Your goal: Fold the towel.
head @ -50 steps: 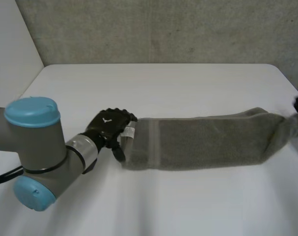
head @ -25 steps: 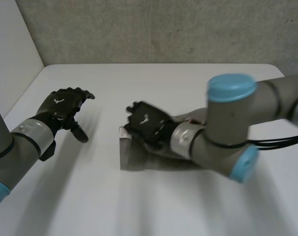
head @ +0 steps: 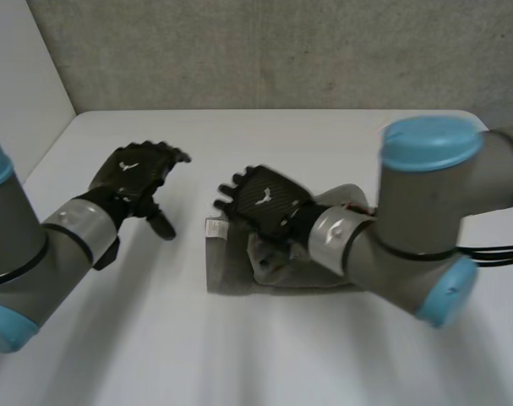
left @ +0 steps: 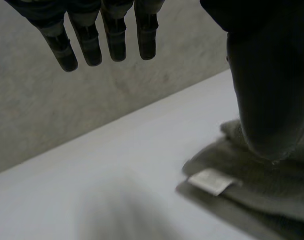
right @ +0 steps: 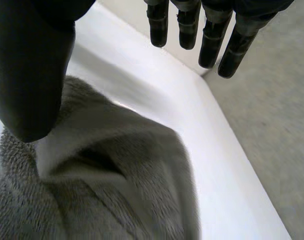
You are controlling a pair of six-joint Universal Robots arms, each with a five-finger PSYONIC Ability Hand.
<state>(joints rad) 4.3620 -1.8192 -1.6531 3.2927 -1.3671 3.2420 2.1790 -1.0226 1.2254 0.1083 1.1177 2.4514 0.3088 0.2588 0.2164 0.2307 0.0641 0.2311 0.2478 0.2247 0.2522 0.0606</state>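
The grey towel [head: 231, 272] lies doubled over in a short, rumpled stack at the middle of the white table [head: 324, 139], its white label [head: 215, 228] at the left end. My right hand [head: 264, 203] hovers open over that left end, fingers straight; in the right wrist view the towel [right: 106, 190] bulges loosely under the palm, and the fingers [right: 212, 45] stand apart from the thumb and hold nothing. My left hand [head: 136, 173] is raised to the left of the towel, open and empty. The left wrist view has its straight fingers [left: 91, 45] above the table, with the towel [left: 262, 190] and label [left: 209, 181] beside the thumb.
A grey wall [head: 281, 51] runs behind the table's far edge. My right arm [head: 425, 220] reaches across the towel's right part and hides it. Bare table surface lies in front of the towel and to its left, under the left hand.
My right hand brought the towel's far right end over onto its left end and let go. My left hand left that left end and rose away to the left.
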